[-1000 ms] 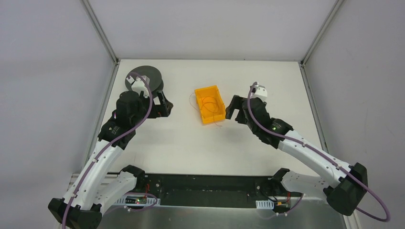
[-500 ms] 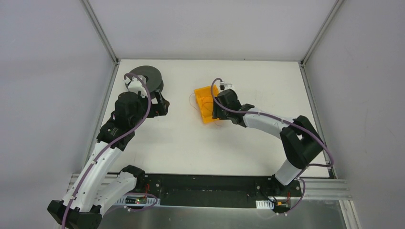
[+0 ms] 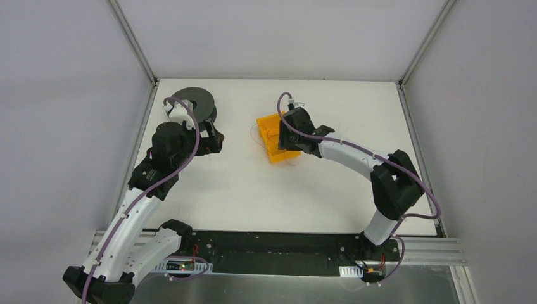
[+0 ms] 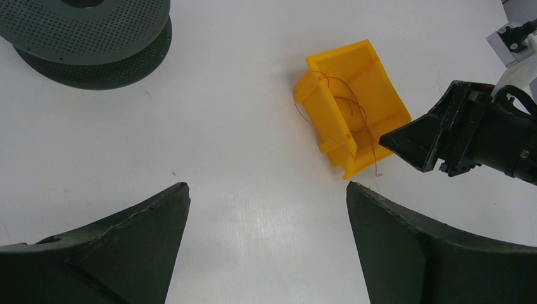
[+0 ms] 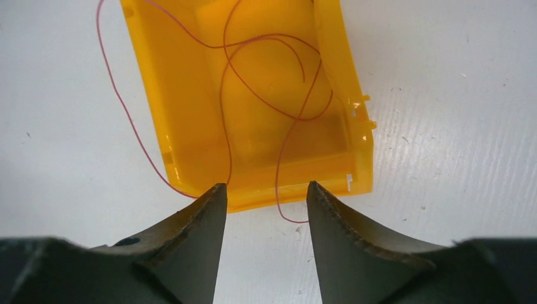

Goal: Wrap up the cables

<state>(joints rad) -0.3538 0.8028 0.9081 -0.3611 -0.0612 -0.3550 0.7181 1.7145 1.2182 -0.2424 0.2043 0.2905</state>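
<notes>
The cables (image 5: 279, 161) are thin reddish wires lying in loose loops inside an orange bin (image 5: 329, 177), with ends trailing over its rim onto the table. They also show in the left wrist view (image 4: 364, 117). My right gripper (image 5: 266, 185) is open and empty, its fingertips just above the bin's near wall. In the top view it (image 3: 288, 144) hangs over the right part of the bin (image 3: 266, 133). My left gripper (image 4: 266, 187) is open and empty, above bare table to the left of the bin (image 4: 329, 111); in the top view it (image 3: 215, 140) sits near the spool.
A black perforated spool (image 3: 193, 104) lies at the back left, also in the left wrist view (image 4: 88, 38). The right arm's black wrist (image 4: 468, 136) sits beside the bin. Grey walls enclose the white table.
My right arm has swung left from beside the bin to over its right side. The left arm has hardly moved.
</notes>
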